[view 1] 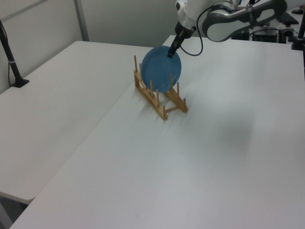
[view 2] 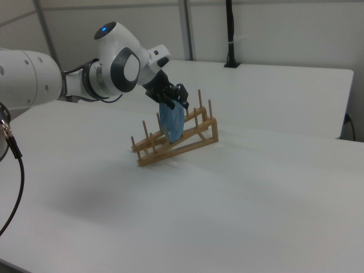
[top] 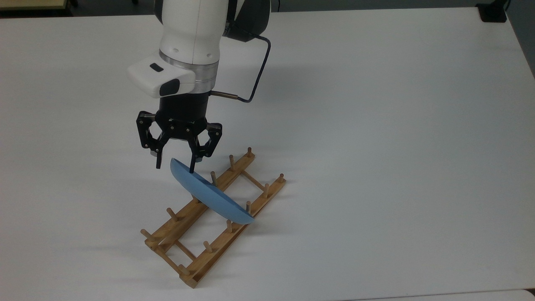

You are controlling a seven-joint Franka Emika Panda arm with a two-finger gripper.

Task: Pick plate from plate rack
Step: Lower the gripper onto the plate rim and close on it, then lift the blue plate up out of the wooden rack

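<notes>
The light blue plate (top: pixel 209 195) stands on edge, leaning, between pegs near the middle of the wooden plate rack (top: pixel 199 261). My gripper (top: pixel 175 169) hangs open right at the plate's upper rim, at the end toward the top view's left. One fingertip (top: pixel 158 166) is beside the rim and the other lies over the plate's face. The left view has the gripper (view 1: pixel 170 52) at the top edge of the plate (view 1: pixel 159 71) on the rack (view 1: pixel 164 109). In the right view the gripper (view 2: pixel 174 106) sits just above the plate (view 2: pixel 170 125) and rack (view 2: pixel 190 141).
The white table (top: pixel 376 146) stretches wide around the rack. A black cable (top: pixel 258 79) loops off my wrist. A black clamp base (top: pixel 493 12) sits at the far corner, a black pole (view 1: pixel 10 59) stands on the neighbouring table, and another pole (view 2: pixel 230 34) rises behind.
</notes>
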